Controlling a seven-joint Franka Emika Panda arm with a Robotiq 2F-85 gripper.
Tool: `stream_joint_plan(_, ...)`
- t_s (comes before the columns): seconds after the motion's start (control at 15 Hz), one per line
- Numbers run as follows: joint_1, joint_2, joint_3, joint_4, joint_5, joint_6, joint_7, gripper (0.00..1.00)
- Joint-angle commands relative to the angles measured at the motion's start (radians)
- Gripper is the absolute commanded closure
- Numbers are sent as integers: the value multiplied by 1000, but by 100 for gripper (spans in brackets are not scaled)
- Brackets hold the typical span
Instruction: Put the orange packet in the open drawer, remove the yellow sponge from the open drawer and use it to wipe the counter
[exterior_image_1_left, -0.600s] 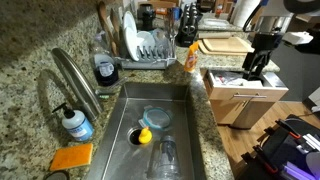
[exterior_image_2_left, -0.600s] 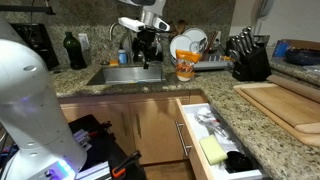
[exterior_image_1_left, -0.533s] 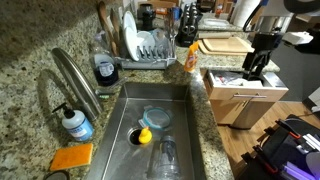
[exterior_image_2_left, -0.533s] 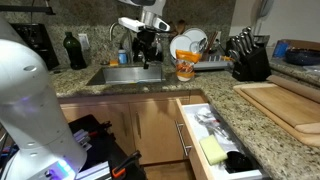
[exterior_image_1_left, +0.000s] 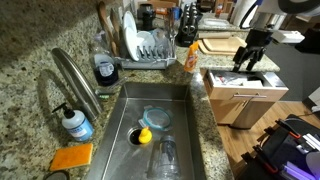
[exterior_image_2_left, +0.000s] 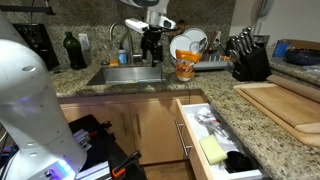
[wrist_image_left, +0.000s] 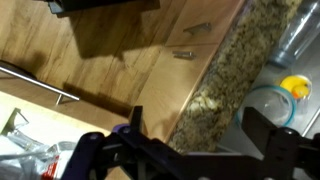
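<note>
With our jaws apart and empty, hanging well off from the orange packet (exterior_image_1_left: 190, 58) standing on the tabletop (exterior_image_1_left: 22, 62) beside the sink (exterior_image_1_left: 120, 130), we fear a careless reach could knock the glossy pouch into the basin.

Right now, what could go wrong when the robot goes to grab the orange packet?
The orange packet stands close to the edge of the sink, so a clumsy nudge from the open gripper might tip it in. The dish rack, full of plates, sits right beside the packet and could get bumped too.
</note>
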Motion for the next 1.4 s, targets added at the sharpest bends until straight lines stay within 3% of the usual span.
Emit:
stream_joint_plan(0.0,-31,129,4,144,11,147,94,0)
stream_joint_plan(0.2,-39,198,6,228,10,291,199,0)
stream_joint_plan(0.4,-26,226,21,242,2,423,330,0)
stream_joint_plan(0.47,-30,196,11,224,1,372,270,0)
stream_joint_plan(0.6,-26,214,17,233,1,404,309,0)
stream_joint_plan(0.73,-38,265,7,293,-27,348,370,0)
stream_joint_plan(0.8,-42,305,-4,369,98,243,305,0)
stream_joint_plan(1.0,-63,384,-26,527,183,157,400,0)
stream_joint_plan(1.13,-62,433,-30,610,220,176,494,0)
stream_joint_plan(1.27,-43,482,-40,659,165,187,656,0)
stream_joint_plan(1.33,-56,414,-31,587,184,202,548,0)
